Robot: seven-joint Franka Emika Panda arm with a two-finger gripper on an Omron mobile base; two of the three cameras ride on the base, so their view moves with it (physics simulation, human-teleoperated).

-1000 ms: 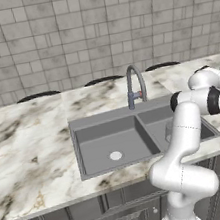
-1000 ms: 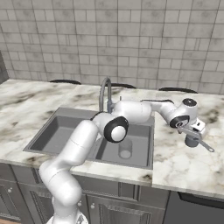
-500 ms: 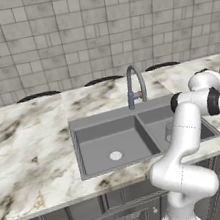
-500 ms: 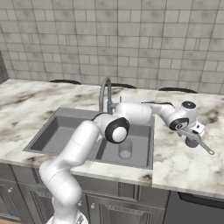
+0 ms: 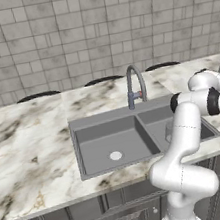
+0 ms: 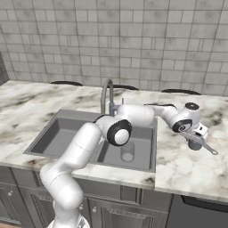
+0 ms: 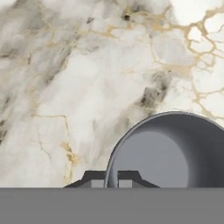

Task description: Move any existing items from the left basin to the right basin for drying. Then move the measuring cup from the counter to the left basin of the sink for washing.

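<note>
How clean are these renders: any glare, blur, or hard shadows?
Left base view: even, flat light, sharp throughout, soft shading inside the left basin. Right base view: equally sharp, with only a faint shadow under the measuring cup on the counter. Hand view: the cup's inside is smoothly shaded, with no glare; the marble veining is slightly soft.

Measuring cup below my wrist: dark grey, smooth, matt, possibly plastic. Counter: polished veined marble. Sink: matt grey. Faucet: matt grey.
</note>
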